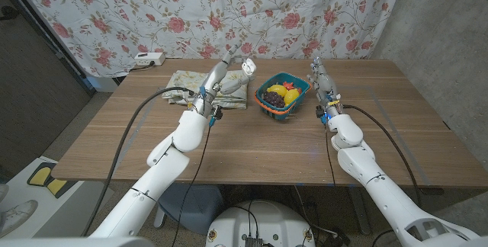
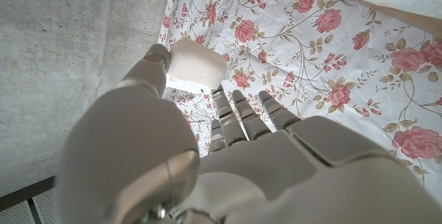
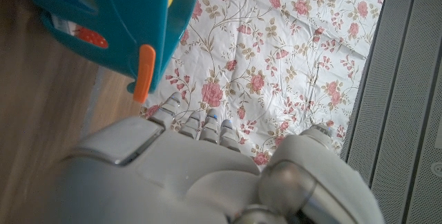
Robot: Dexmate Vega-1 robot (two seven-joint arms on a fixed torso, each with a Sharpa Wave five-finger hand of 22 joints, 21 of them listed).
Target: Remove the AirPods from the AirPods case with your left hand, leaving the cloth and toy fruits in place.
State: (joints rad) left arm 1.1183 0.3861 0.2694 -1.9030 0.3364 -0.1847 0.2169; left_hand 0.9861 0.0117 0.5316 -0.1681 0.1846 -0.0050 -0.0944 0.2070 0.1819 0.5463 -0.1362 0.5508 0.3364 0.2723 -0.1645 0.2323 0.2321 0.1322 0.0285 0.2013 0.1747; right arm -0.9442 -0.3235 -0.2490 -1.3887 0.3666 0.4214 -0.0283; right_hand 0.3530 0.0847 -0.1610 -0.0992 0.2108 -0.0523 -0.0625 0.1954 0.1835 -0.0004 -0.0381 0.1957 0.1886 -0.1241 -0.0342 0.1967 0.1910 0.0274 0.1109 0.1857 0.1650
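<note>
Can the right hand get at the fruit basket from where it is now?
Probably yes: the right hand stands just beside the basket, holding nothing, with bare table between them.

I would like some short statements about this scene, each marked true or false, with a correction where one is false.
1. The left hand holds a small white AirPods case above the table. True.
2. The toy fruits lie loose on the cloth. False: they sit in a teal basket, beside the cloth.
3. The right hand grips the basket. False: it stands apart from the basket, to its right, holding nothing.
4. A flowered curtain hangs behind the wooden table. True.
5. The cloth lies at the near edge of the table. False: it lies near the far edge.
</note>
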